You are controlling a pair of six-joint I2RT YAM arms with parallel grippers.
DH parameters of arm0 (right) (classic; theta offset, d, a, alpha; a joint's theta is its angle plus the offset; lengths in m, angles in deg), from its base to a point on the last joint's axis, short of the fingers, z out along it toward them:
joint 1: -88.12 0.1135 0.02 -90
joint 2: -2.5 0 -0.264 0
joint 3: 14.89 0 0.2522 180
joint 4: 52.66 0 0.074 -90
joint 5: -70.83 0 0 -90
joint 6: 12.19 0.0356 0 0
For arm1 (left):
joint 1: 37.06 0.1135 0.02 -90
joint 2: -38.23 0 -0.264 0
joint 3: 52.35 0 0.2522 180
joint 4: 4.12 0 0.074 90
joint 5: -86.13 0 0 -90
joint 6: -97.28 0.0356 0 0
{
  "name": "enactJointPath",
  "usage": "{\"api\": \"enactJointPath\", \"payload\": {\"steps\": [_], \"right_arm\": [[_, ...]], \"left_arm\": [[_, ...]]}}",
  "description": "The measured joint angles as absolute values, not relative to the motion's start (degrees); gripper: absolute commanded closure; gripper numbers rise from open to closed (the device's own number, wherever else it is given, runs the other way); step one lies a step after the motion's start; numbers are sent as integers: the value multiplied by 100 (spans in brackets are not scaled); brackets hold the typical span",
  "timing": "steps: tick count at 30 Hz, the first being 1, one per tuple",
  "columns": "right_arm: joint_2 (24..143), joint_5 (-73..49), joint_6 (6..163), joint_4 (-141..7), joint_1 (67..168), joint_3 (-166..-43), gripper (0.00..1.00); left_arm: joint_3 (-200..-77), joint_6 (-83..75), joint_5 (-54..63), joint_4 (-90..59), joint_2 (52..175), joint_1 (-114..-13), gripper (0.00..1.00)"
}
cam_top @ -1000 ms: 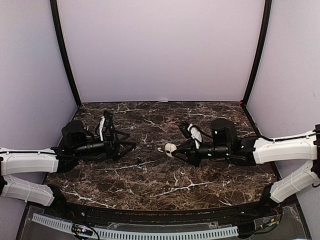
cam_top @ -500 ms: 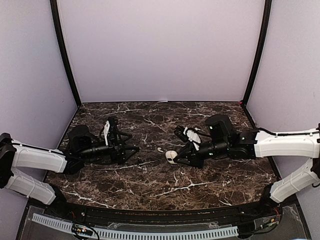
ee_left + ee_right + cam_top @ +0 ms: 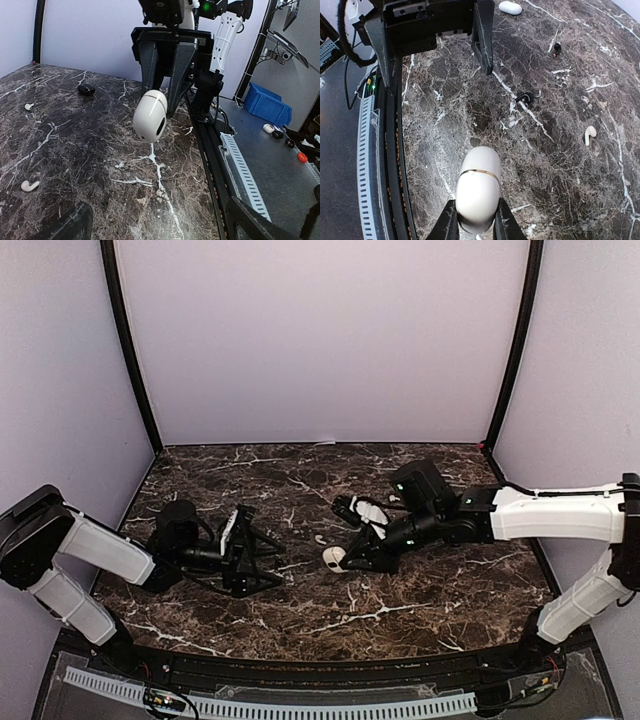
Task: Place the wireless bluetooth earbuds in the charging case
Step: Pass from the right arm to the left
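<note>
The right gripper (image 3: pixel 475 210) has its two fingers (image 3: pixel 449 222) clamped on the sides of the case (image 3: pixel 479 180), a smooth white rounded capsule with a thin seam line across it. The case points left and tilts down toward the table (image 3: pixel 400 610); its lower end is well clear of the marble. Seen from above, the gripper and case sit near the middle of the table, with the right arm reaching in from the right edge. Facing them from the left, the left gripper (image 3: pixel 268 562) has its black fingers spread wide apart with nothing between them, their tips a short way from the case and aimed at it. One earbud (image 3: pixel 318 539), tiny and white with a short stem, lies flat on the table just beyond the case on the far side, between the two grippers and touching neither. A second earbud (image 3: pixel 29 106), also white, lies farther off toward the far right part of the table, well apart from the case. A small black piece (image 3: pixel 524 97) lies on the marble between the two grippers. The table is dark brown marble with white veins, enclosed by pale walls.
</note>
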State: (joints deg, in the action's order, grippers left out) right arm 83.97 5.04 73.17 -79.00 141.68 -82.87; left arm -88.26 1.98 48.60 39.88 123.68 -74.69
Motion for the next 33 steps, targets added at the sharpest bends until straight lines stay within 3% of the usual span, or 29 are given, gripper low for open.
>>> {"api": "enactJointPath", "payload": {"steps": [18,25,33], "right_arm": [[9780,777,6598,-9019,14607,-9585,100],[9857,836,6453,-9137,14780,-9649,100],[9894,847,6453,-9111,14834,-9780,100]], "left_arm": [[-8763,1313,4956,3915,12827,-8103,17],[-8772,1383,4680,3946,12971,-8159,31],[-8769,1306,4510,4447,13120,-8194,35]]}}
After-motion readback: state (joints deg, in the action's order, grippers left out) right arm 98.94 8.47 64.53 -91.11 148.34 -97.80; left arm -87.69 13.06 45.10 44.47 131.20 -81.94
